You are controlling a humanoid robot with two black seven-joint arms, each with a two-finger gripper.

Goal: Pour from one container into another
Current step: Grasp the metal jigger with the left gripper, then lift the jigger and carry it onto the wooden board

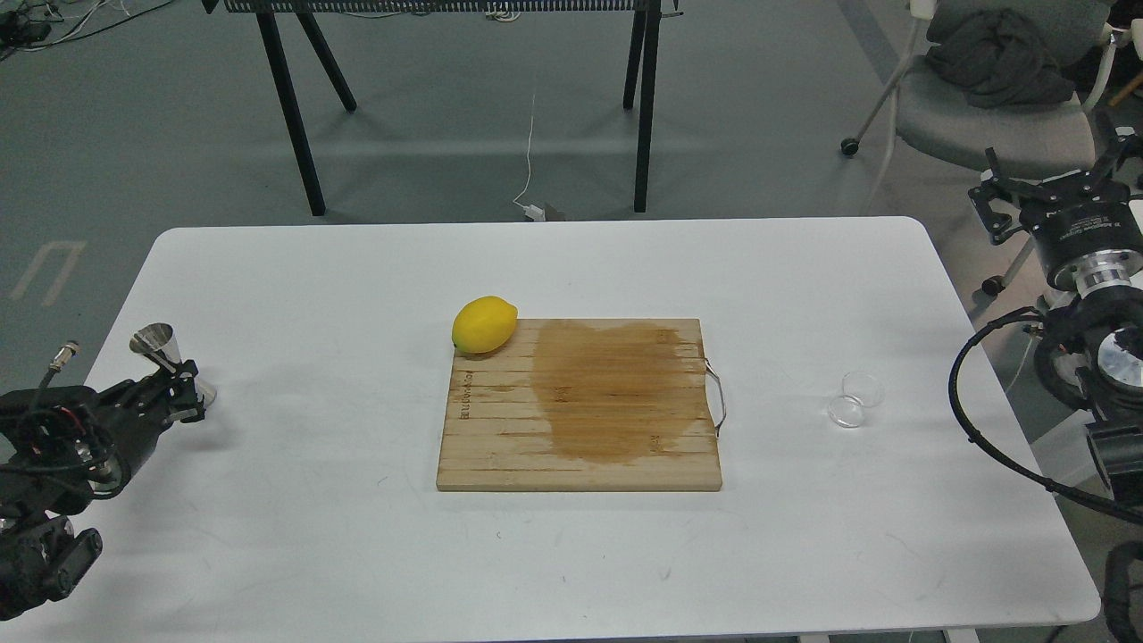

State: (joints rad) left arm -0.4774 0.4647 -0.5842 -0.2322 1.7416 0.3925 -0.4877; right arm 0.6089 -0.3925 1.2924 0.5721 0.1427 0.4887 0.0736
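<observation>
Far left on white table [312, 554]: metal jigger [163, 348], tilted, pinched at its waist by left gripper [183, 386]. Right side: clear glass cup [855, 399], standing upright, well apart from jigger. Centre: wooden cutting board [500, 446] with large wet stain; lemon [484, 324] on its far-left corner. Right gripper [1009, 210] off table at right edge, fingers spread wide open.

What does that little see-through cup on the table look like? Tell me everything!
The glass cup is small, clear and colourless, a short round shape with a thin rim. It appears to stand upright on the white table, right of the wooden board. It looks empty. Nothing but the table touches it.
</observation>
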